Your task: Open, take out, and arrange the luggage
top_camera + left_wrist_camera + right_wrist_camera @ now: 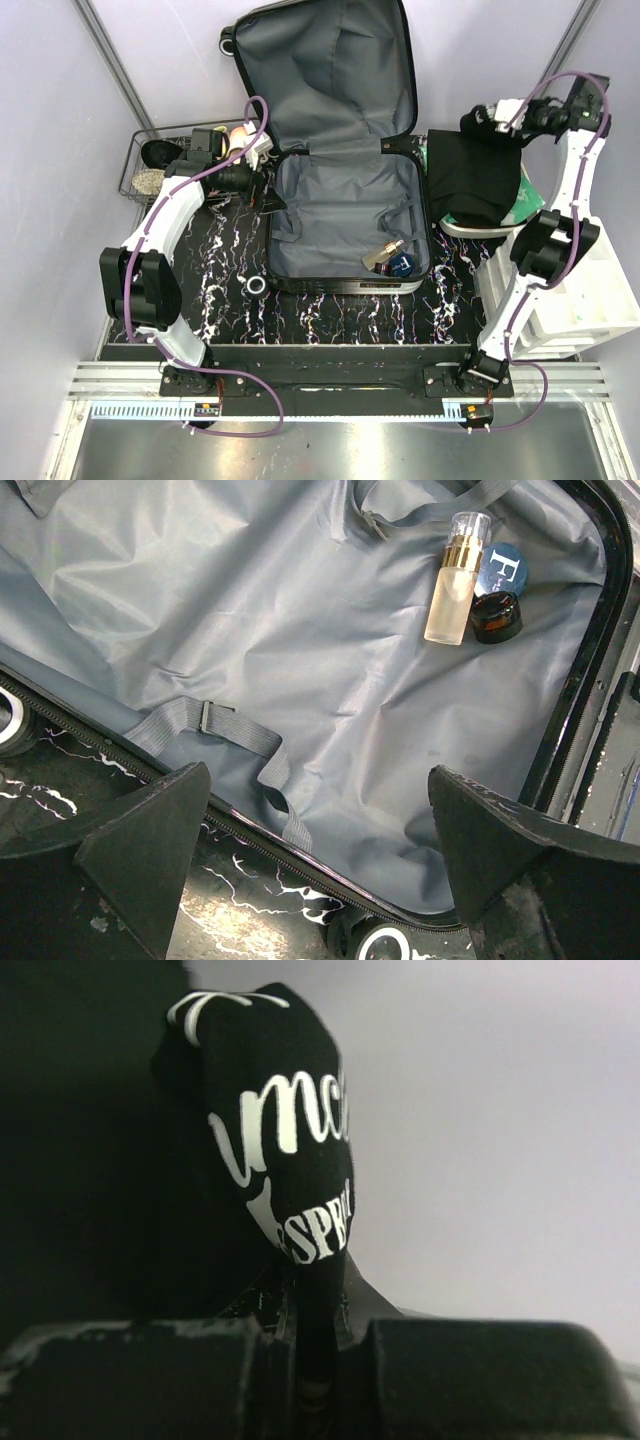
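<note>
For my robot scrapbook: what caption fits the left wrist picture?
Open left gripper by the rim of the luggage; spray bottle and dark jar inside.

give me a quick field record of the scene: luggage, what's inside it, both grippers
luggage: open, lid tilted back, grey lining showing
contents: spray bottle, dark jar, blue round lid, near right corner
left gripper: open, empty, at the luggage's left edge
right gripper: shut on black garment with white lettering, right of the luggage
</note>
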Motion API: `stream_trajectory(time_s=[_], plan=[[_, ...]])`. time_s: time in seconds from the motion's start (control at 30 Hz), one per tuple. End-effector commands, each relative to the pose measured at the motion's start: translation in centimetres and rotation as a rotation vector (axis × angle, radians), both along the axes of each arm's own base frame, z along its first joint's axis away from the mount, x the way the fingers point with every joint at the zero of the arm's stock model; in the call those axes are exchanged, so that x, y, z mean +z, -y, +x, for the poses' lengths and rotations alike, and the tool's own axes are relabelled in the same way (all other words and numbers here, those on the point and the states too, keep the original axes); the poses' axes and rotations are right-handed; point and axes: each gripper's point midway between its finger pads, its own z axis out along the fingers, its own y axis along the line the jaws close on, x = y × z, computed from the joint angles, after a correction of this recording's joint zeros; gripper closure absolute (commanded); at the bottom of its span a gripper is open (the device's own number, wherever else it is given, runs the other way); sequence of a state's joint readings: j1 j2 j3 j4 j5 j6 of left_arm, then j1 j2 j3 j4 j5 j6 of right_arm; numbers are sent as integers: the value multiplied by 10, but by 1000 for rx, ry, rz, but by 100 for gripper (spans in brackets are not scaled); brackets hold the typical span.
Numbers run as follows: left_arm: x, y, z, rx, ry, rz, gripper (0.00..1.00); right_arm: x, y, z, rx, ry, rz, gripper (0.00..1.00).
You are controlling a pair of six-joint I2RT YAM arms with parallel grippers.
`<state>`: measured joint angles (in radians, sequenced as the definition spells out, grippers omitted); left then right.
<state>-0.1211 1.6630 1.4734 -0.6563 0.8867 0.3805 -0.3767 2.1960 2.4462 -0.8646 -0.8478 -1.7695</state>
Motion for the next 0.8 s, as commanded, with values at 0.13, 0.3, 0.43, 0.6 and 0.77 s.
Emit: stream_trajectory(time_s=[0.13,0.3,0.43,0.6,0.77], plan=[[15,2,8,1,49,-5,4,-52,-51,-81,270,-31,-225,89],[14,5,5,-20,54,10,4,-85,-58,-124,288,-127,-278,35],[14,10,1,-47,75,37,4,-63,-63,-133,234,-123,-209,12],[19,29,-5,-100,141,75,1,4,-77,-151,113,-101,8,6],[21,65,-1,-136,207,124,1,62,-99,-174,-5,-74,225,0]])
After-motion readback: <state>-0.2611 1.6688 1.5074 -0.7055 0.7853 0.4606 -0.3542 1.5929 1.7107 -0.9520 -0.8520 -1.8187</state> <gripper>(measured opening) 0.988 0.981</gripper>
